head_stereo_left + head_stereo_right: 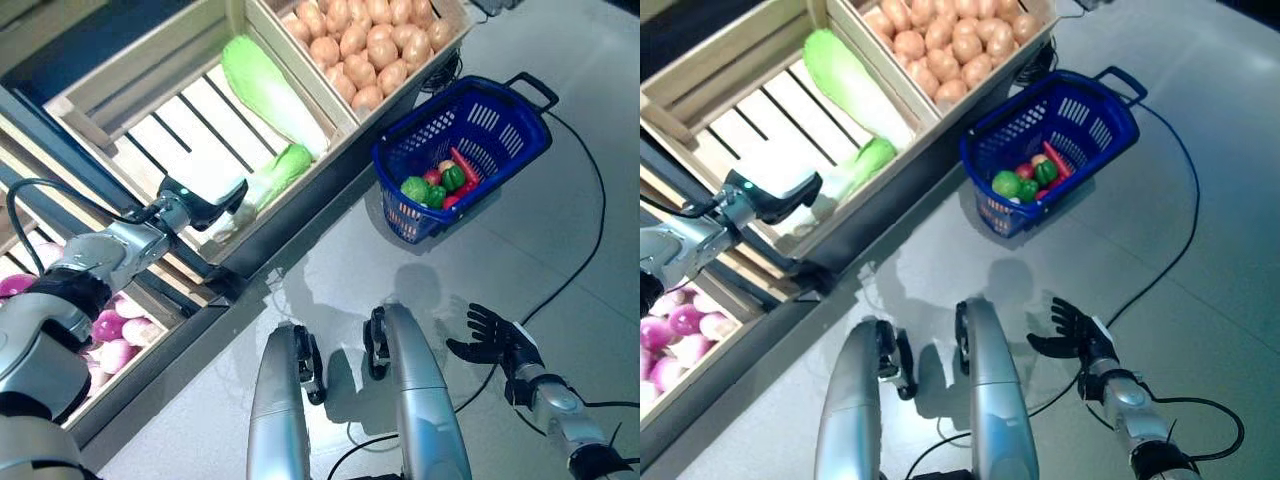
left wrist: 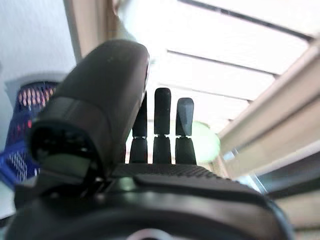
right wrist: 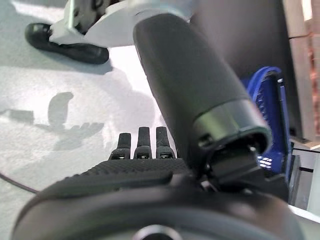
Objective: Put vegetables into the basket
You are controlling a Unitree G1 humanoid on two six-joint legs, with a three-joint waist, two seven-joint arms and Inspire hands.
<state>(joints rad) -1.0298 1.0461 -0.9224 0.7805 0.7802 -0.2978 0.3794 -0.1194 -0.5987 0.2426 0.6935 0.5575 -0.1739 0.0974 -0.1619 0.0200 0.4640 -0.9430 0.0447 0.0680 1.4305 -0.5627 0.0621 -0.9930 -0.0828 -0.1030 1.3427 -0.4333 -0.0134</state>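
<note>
The blue basket (image 1: 483, 118) stands on the grey floor by the stand's corner. In it lie a round green vegetable (image 1: 415, 188), a green pepper (image 1: 453, 177) and a long red pepper (image 1: 465, 163). My left hand (image 1: 205, 200) is closed inside a slatted wooden crate (image 1: 160, 130). Its bent fingers (image 2: 162, 120) lie at the white end of a long pale green cabbage (image 1: 275, 175), which also shows in the left wrist view (image 2: 205, 141). My right hand (image 1: 497, 337) is open and empty, low over the floor, well in front of the basket. Its fingers (image 3: 142, 142) are straight.
The wooden stand (image 1: 300, 215) runs across from the lower left to the top, its front edge close beside the basket. A second, larger cabbage (image 1: 265, 85) lies deeper in the same crate. Open floor (image 1: 560, 260) lies between my right hand and the basket.
</note>
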